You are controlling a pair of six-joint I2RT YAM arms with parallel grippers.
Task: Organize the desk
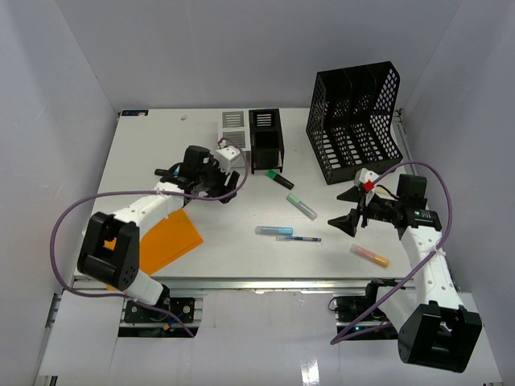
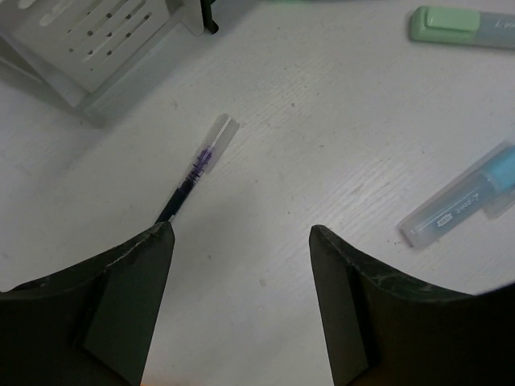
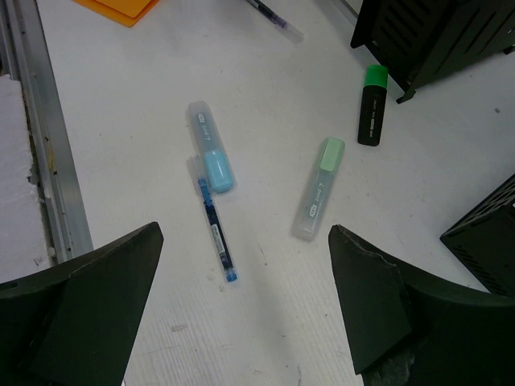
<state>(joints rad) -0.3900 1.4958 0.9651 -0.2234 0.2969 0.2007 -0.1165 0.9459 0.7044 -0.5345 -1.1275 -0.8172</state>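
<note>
The desk (image 1: 241, 265) is a white tabletop with a metal rail (image 1: 265, 283) along its front. My left gripper (image 1: 219, 190) is open and empty, low over the desk; in the left wrist view (image 2: 241, 232) a purple pen (image 2: 197, 167) lies just ahead of its left finger. My right gripper (image 1: 348, 209) is open and empty, above the desk right of centre. In its wrist view (image 3: 245, 233) a blue pen (image 3: 216, 229), a blue highlighter (image 3: 211, 157) and a light green highlighter (image 3: 319, 186) lie ahead of the fingers.
A black mesh file organizer (image 1: 354, 121) stands back right. A black pen holder (image 1: 265, 138) and a grey one (image 1: 233, 125) stand at the back centre. A green-capped black highlighter (image 1: 280, 178), a pink highlighter (image 1: 369, 256) and an orange folder (image 1: 165, 237) lie on the desk.
</note>
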